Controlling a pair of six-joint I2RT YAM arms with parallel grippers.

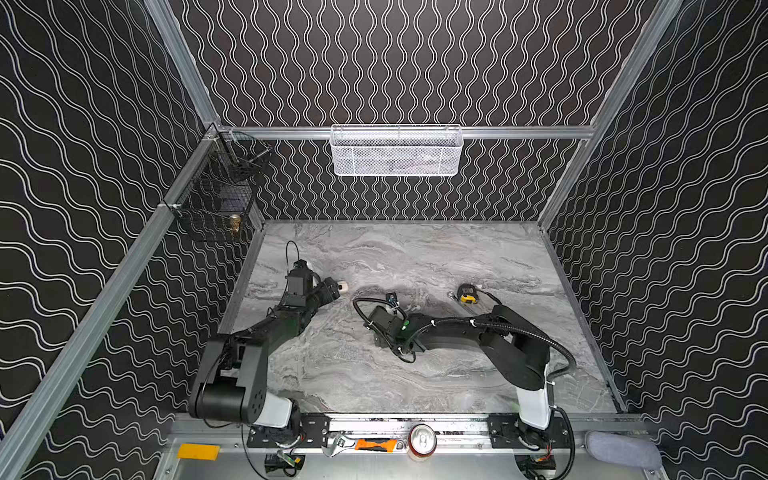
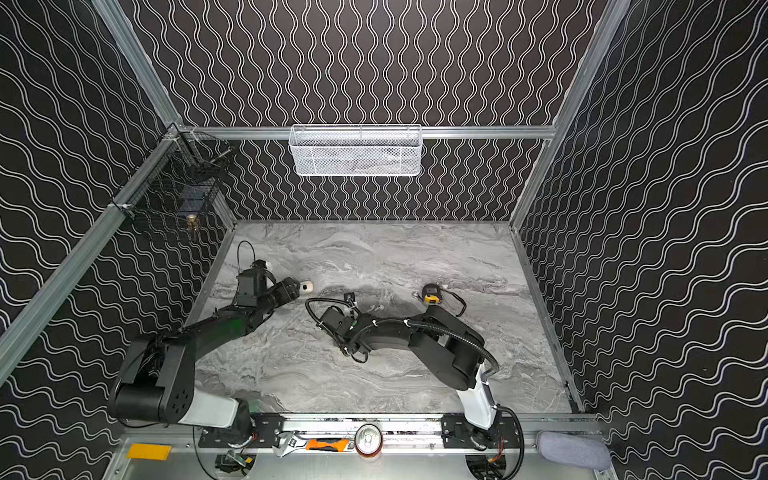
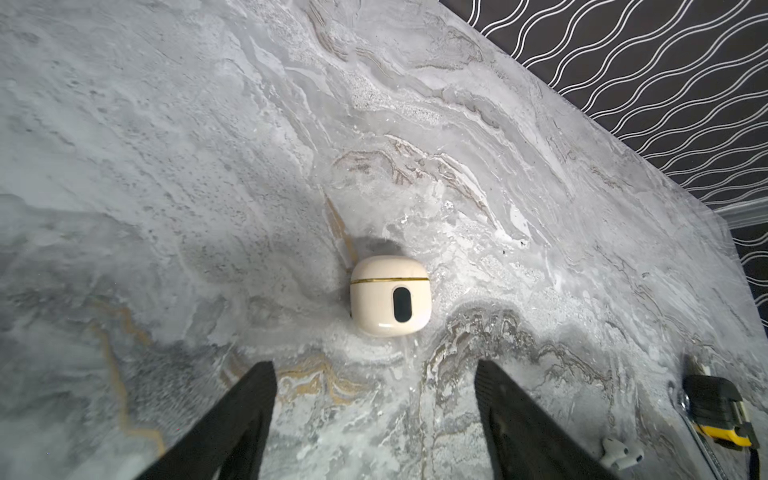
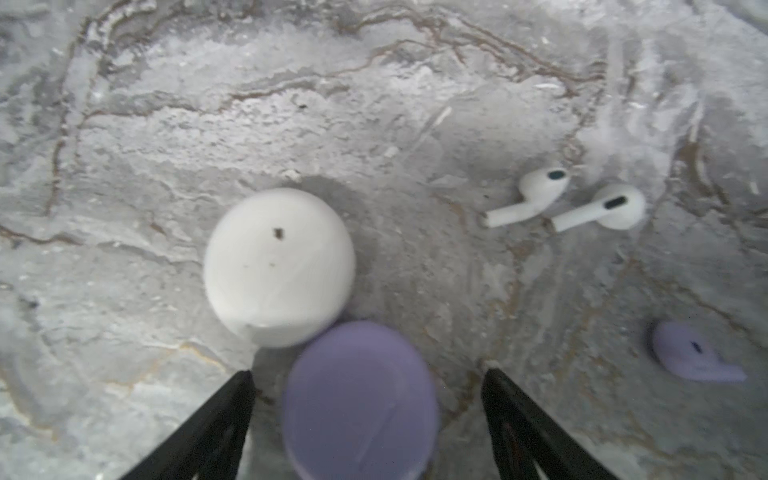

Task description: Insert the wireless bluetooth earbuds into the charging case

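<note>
Right end effector (image 4: 368,370) stands spread, gripping nothing, a lilac case (image 4: 359,399) between its jaws and a white case (image 4: 279,266) just beyond. Farther off, two white earbuds (image 4: 540,187) and a lilac earbud (image 4: 694,353) lie loose on the counter (image 4: 124,166). Left end effector (image 3: 374,362), also spread, faces a shut cream case (image 1: 343,286), at their nine o'clock in a top view. These three earbuds await insertion.
</note>
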